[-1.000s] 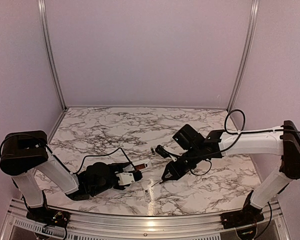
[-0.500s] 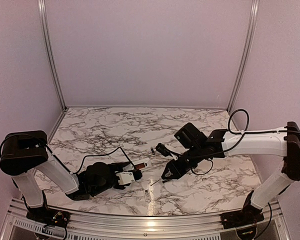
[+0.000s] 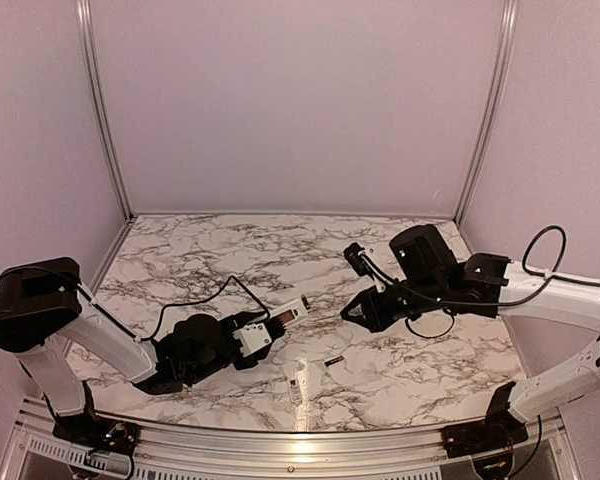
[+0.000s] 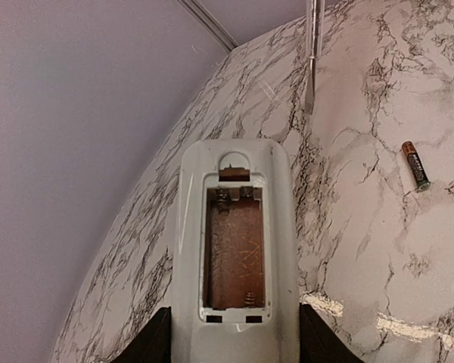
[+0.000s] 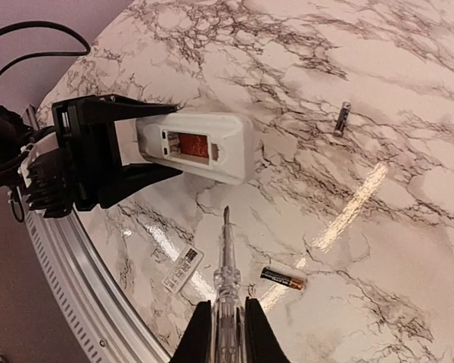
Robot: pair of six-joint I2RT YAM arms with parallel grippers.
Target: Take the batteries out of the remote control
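Observation:
My left gripper is shut on the near end of the white remote control, held back side up. In the left wrist view the remote control shows an open brown recess with only springs inside. One battery lies on the marble by a bright reflection; it shows from above as the battery at front centre. A second battery lies farther off, beyond the remote control. My right gripper is shut on a clear screwdriver, its tip in the air just short of the remote.
A thin pale labelled strip lies on the table near the front rail, left of the screwdriver. Lilac walls with aluminium posts close in the marble table on three sides. A black cable loops off the left arm.
My right gripper has risen and pulled back to the right with the screwdriver, uncovering a battery at front centre. The left gripper and remote have shifted slightly up and to the right.

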